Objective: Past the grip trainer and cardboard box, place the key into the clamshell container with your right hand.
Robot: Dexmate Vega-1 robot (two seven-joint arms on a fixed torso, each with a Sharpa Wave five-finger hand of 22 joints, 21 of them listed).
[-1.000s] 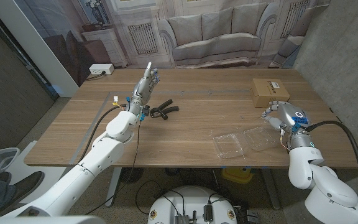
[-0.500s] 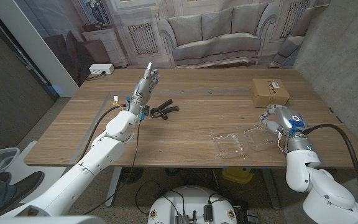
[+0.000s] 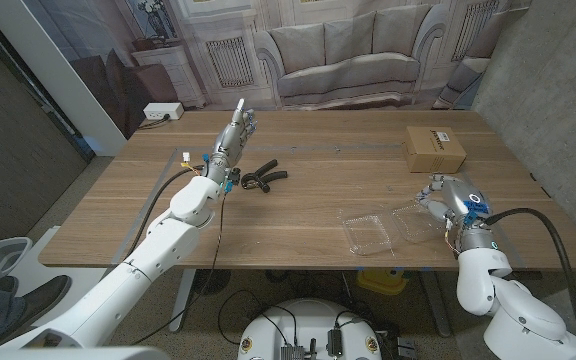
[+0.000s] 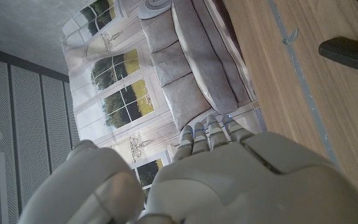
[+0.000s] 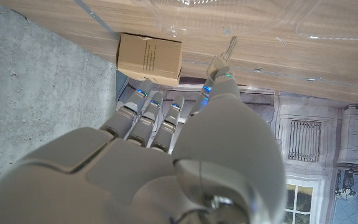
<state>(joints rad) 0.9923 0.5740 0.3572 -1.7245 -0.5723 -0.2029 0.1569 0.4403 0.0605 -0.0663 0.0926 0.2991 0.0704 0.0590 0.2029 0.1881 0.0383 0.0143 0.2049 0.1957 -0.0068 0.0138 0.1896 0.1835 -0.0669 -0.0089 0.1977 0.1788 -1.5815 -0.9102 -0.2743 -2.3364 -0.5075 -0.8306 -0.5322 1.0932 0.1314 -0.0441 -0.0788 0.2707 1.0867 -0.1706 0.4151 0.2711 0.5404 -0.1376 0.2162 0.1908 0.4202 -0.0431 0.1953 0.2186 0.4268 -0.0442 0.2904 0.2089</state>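
Observation:
My right hand (image 3: 448, 196) hovers at the right edge of the open clear clamshell container (image 3: 386, 229), near the table's front right. In the right wrist view the hand (image 5: 166, 155) pinches a small silvery key (image 5: 225, 53) at its fingertips, with the container's clear plastic (image 5: 328, 22) just beyond. The cardboard box (image 3: 434, 148) (image 5: 149, 57) lies behind the hand at the far right. The black grip trainer (image 3: 261, 178) (image 4: 350, 53) lies left of centre. My left hand (image 3: 234, 137) (image 4: 207, 162) is held up beside it, fingers straight and apart, holding nothing.
The wooden table (image 3: 308, 205) has bare board between the grip trainer and the clamshell. A strip of tape (image 3: 183, 157) marks the far left. A backdrop showing a sofa (image 3: 343, 55) hangs behind the table, and a grey wall stands to the right.
My right hand has drifted slightly toward the table's front edge, closer to the clamshell's right half, still pinching the key. The left hand has stayed put.

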